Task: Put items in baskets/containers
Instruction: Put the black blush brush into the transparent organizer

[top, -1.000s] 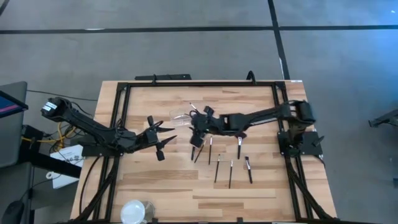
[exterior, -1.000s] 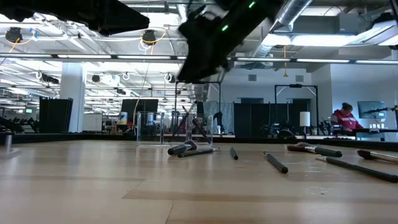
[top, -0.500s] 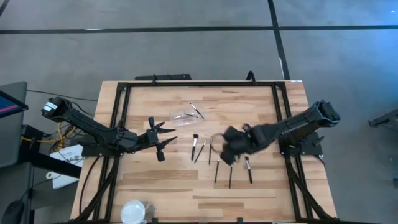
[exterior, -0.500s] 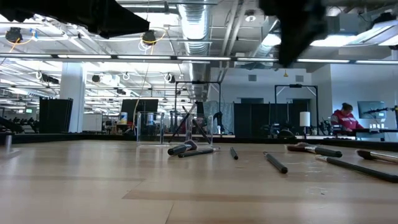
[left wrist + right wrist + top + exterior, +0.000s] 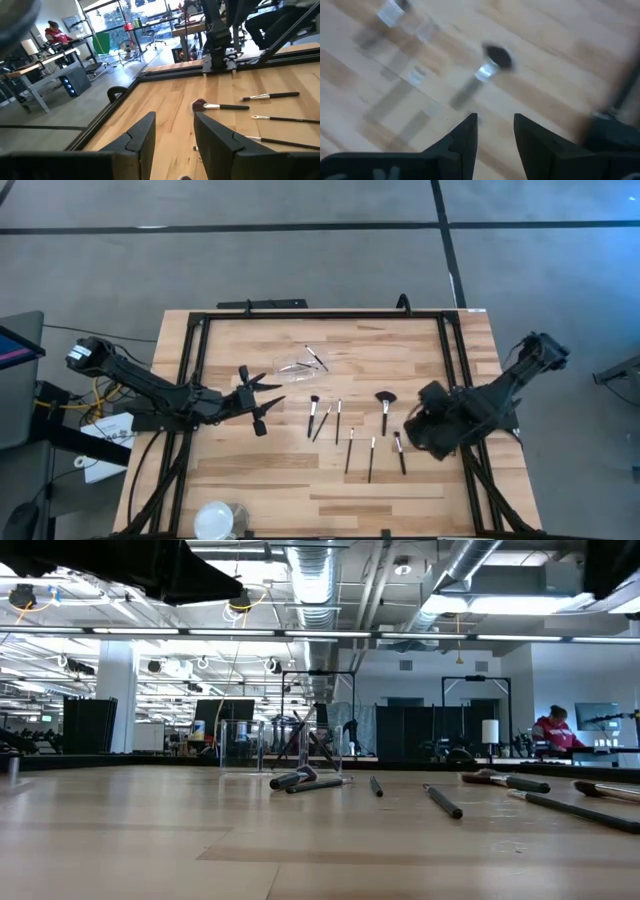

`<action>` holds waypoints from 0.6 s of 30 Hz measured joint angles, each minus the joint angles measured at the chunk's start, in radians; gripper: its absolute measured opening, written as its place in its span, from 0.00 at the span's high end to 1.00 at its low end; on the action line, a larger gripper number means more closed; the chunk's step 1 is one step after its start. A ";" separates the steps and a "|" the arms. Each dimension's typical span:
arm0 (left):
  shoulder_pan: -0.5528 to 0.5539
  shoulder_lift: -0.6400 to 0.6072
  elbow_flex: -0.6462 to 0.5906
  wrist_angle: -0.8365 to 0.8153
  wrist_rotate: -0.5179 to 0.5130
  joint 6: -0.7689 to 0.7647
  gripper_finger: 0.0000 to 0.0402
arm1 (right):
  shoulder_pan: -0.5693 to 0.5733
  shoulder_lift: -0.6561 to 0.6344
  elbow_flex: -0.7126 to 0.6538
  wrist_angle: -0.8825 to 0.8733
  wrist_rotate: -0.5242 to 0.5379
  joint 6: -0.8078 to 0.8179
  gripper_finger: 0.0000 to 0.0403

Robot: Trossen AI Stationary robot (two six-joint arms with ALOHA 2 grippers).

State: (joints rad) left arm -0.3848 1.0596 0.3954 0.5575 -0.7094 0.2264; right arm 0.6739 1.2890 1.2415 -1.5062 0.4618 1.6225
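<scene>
Several slim dark makeup brushes [image 5: 350, 450] lie flat on the wooden table, among them a fan-shaped one [image 5: 385, 408]. The clear container [image 5: 295, 366] stands farther back, with a brush or two [image 5: 316, 358] leaning inside it; it also shows in the low view [image 5: 268, 746]. My left gripper [image 5: 262, 404] hovers open to the left of the brushes. My right gripper [image 5: 420, 430] is open and empty by the table's right side, just right of the rightmost brush [image 5: 399, 452]. The right wrist view shows a blurred brush [image 5: 487, 65] below its fingers.
A black frame [image 5: 300, 315] runs around the table top. A round white and clear object [image 5: 215, 520] sits at the near left edge. Bare wood lies between my left gripper and the brushes. A person [image 5: 552, 730] sits far off in the room behind.
My right gripper has swept from beside the clear container toward the table's right edge and somewhat nearer, passing over the row of brushes. The brushes on the table have stayed in place.
</scene>
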 joint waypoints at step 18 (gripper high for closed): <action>0.062 0.000 0.000 0.000 0.000 -0.002 0.67 | -0.139 0.312 -0.257 0.467 -0.321 -0.151 0.59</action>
State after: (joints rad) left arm -0.3225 1.0595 0.3954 0.5575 -0.7094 0.2245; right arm 0.5346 1.6011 0.9842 -1.0396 0.1413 1.4710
